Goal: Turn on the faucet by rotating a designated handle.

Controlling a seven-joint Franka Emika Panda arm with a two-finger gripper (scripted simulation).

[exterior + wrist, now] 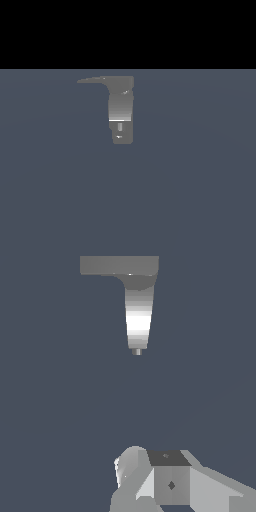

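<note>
Wrist view, near edge: part of the hand [165,481] shows, fingertips out of frame, so open or closed can't be told. Well beyond it, apart, the faucet [121,112] stands upright on the grey floor [200,190]. Its handle [91,79] sticks out from the top toward the exterior view's left.

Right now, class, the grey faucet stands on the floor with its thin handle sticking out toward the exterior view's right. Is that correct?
Not quite. The faucet does stand on the floor, but its handle points toward the exterior view's left, as the exterior view shows.
</note>
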